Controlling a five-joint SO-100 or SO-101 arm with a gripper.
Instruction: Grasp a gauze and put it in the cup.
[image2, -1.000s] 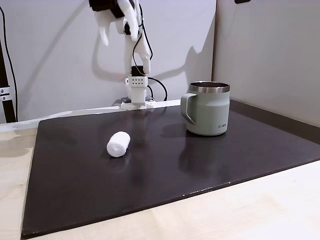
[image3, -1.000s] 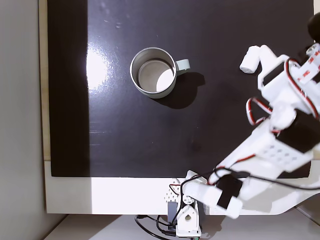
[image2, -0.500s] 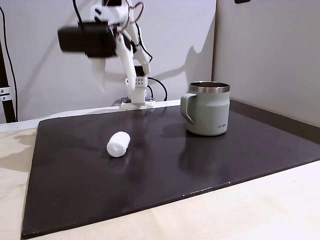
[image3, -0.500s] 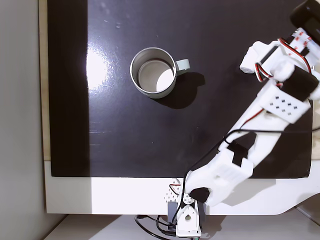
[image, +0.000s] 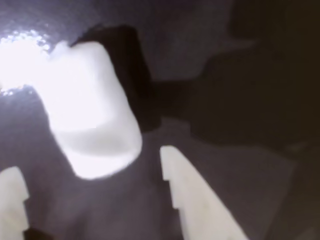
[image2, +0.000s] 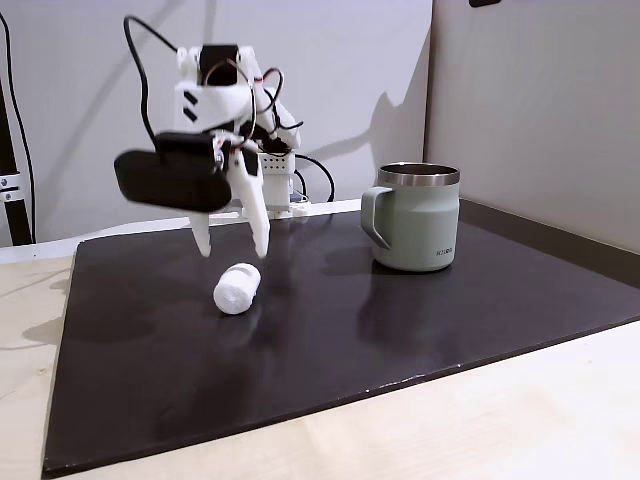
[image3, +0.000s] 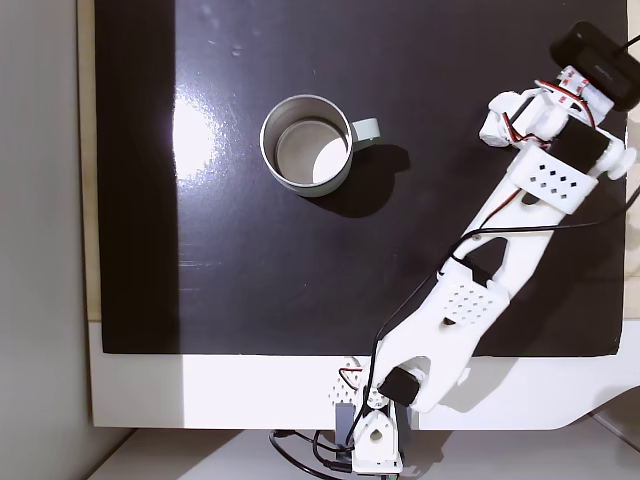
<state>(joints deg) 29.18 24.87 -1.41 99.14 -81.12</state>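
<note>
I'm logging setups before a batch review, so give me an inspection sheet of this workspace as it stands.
Surface: dark glossy mat on a pale wooden table; glare patch in the top-down fixed view.
Job's things: gauze lying on its side on the mat; cup upright, handle toward the gauze, nothing seen inside from above.
Clutter: nothing seen.
Claw: claw open, fingers pointing down just above the gauze, not touching it; the roll sits ahead of the fingertips in the wrist view.
Cables: black and red leads along the arm; black cable behind the base.
Surroundings: plain light walls.
</note>
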